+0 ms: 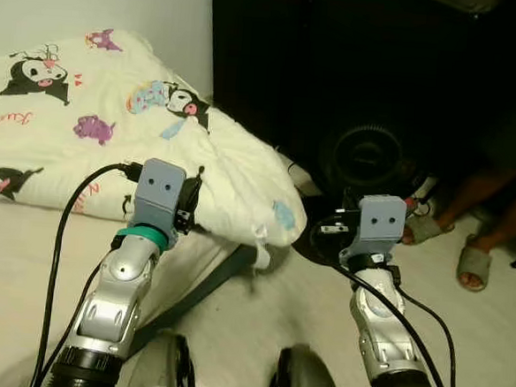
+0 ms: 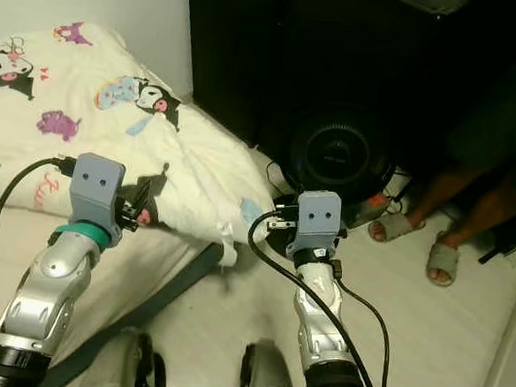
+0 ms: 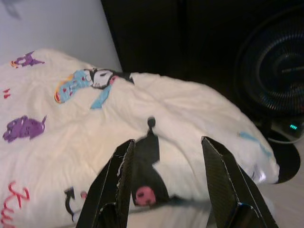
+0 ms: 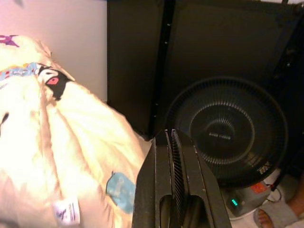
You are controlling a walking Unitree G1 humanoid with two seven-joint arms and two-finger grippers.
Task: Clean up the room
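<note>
The cream cartoon-print quilt (image 1: 111, 139) lies heaped on the bed with its corner spilling toward the black fan (image 2: 336, 159), straight ahead of the left gripper (image 3: 166, 190), whose fingers are spread wide, while the right gripper (image 4: 172, 190), pressed closed, points past the quilt's edge at the fan.

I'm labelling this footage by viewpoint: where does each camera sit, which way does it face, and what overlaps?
Left and right eye views: on the head, looking forward and down at the cartoon-print quilt, the black fan and both arms.
Left wrist view: along the left gripper, fingers open, facing the quilt.
Right wrist view: along the right gripper, fingers shut, facing the fan.
Shared: quilt and fan appear in all.
</note>
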